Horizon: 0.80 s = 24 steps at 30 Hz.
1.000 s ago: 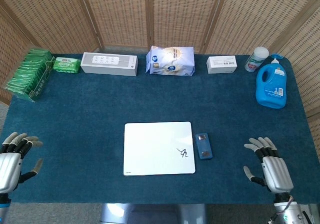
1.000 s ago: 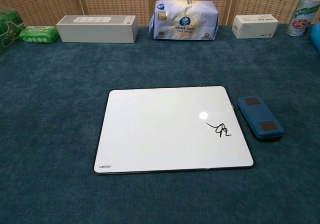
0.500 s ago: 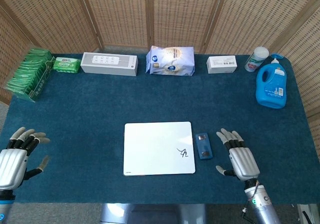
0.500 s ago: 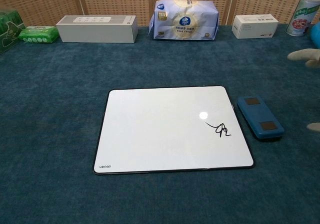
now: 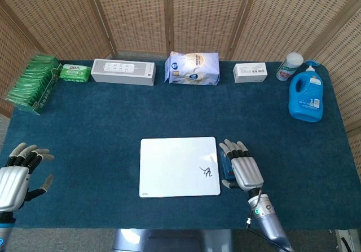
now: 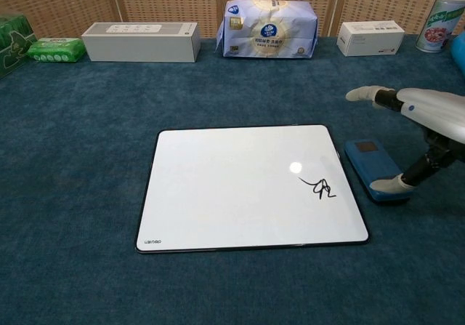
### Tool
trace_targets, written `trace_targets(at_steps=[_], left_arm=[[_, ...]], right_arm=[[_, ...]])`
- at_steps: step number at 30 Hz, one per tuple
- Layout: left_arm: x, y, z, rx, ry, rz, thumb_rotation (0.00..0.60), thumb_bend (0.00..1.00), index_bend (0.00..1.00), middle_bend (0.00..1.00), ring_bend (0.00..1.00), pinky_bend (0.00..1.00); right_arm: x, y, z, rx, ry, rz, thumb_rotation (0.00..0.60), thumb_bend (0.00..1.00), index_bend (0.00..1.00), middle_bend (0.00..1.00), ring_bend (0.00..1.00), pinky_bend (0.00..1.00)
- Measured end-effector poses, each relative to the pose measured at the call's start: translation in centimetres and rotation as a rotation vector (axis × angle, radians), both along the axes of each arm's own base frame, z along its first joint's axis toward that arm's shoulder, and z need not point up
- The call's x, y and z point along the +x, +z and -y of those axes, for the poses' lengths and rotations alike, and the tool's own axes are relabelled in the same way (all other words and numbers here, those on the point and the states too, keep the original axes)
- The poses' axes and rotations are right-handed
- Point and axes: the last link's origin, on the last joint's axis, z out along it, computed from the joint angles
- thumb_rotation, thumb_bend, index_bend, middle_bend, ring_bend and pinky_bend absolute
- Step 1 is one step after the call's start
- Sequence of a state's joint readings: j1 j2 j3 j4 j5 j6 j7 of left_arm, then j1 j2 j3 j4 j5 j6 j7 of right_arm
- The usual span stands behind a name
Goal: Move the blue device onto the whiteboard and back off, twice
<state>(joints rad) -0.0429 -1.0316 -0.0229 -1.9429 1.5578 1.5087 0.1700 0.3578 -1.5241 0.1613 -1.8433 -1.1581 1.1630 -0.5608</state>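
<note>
1. The flat white rectangular whiteboard [image 5: 179, 167] lies on the dark blue cloth-covered surface [image 5: 101, 122], near its front edge, with a small black scribble in its lower right part.
2. The small blue rectangular device [image 6: 372, 165] lies on the surface just beside the whiteboard's right edge, off the board (in the chest view one dark patch shows on its top face).
3. The right hand [image 5: 242, 167] is spread over the blue device, fingers [image 5: 227, 148] apart and reaching forward; in the head view it covers most of the device.
4. In the chest view the right hand's thumb tip is over the near end of the device, while another finger stretches out above the surface beyond it. The hand is not clamped on the device.
5. The left hand [image 5: 17, 170] sits at the front left corner of the surface, well apart from the whiteboard, fingers apart and holding nothing.
6. Along the back edge stand a green carton of packets [image 5: 32, 83], a small green wipes pack [image 5: 74, 73], a long white box [image 5: 123, 71], a white and blue soft pack [image 5: 192, 69], a small white box [image 5: 250, 71], a white canister with a green label [image 5: 289, 66] and a blue detergent bottle [image 5: 306, 97].
</note>
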Motion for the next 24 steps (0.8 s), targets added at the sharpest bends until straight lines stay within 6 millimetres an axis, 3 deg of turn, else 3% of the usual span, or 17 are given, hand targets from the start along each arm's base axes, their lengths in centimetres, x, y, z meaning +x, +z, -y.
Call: trace_targets(at_steps=[8, 24], left_arm=[[-0.4, 0.1, 0.0, -0.003, 0.008, 0.003, 0.6, 0.42, 0.34, 0.29, 0.18, 0.08], [-0.7, 0.2, 0.1, -0.004, 0.017, 0.003, 0.6, 0.42, 0.34, 0.29, 0.18, 0.08]], right_arm=[[0.9, -2.0, 1.0, 0.004, 0.004, -0.053, 0.6, 0.16, 0.0, 0.0, 0.0, 0.0], [0.3, -3.0, 1.4, -0.023, 0.008, -0.105, 0.6, 0.16, 0.0, 0.0, 0.0, 0.0]])
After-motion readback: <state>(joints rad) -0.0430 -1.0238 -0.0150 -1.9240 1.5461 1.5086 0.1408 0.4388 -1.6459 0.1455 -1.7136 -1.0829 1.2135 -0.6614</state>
